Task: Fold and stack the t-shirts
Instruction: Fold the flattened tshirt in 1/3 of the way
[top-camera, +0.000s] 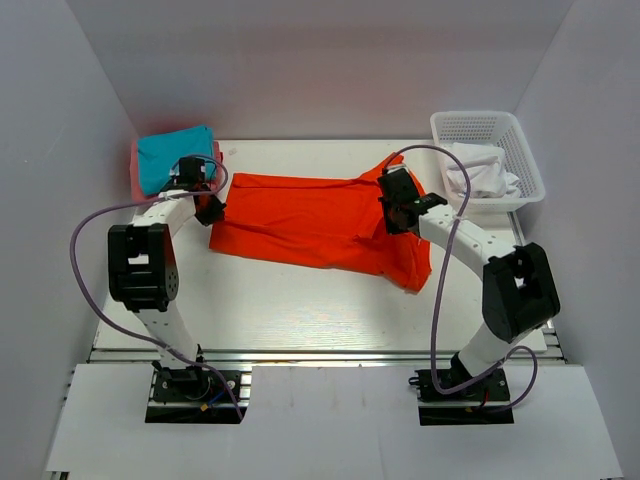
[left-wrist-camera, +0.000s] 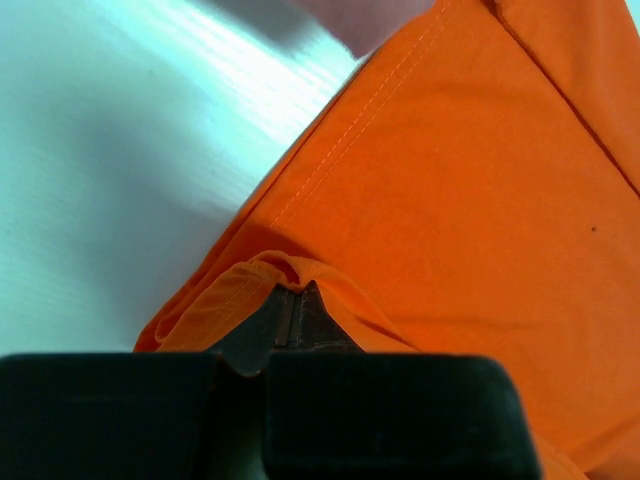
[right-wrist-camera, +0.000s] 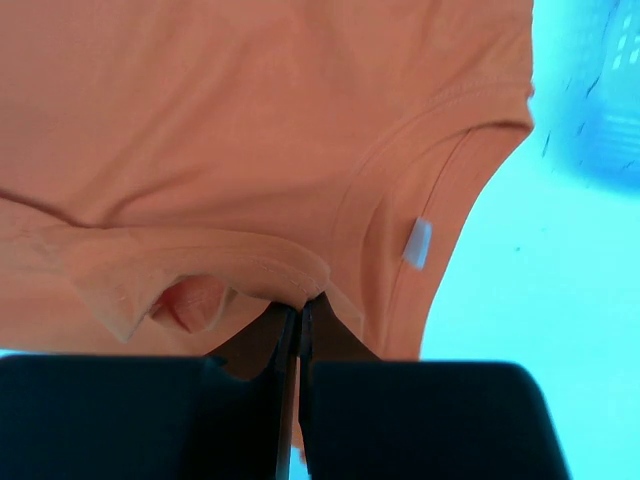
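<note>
I see the bright orange-red short-sleeved cotton t-shirt (top-camera: 320, 220) lying mostly flat across the middle of the white wood-grain table (top-camera: 300, 310), its right end rumpled and bunched. The weave is smooth and matte, with a double-stitched hem. The left gripper (left-wrist-camera: 297, 298) is pinched closed on a small raised fold of hem at the shirt's left edge. The right gripper (right-wrist-camera: 298, 305) is clamped closed on a puckered fold near the ribbed collar, beside a small white neck tag (right-wrist-camera: 418, 243). A folded teal shirt (top-camera: 175, 158) sits on a pink shirt (top-camera: 138, 178) in the far left corner. Crumpled white shirts (top-camera: 485, 178) are in the white plastic mesh basket (top-camera: 490, 122) at far right. The walls are plain pale grey.
</note>
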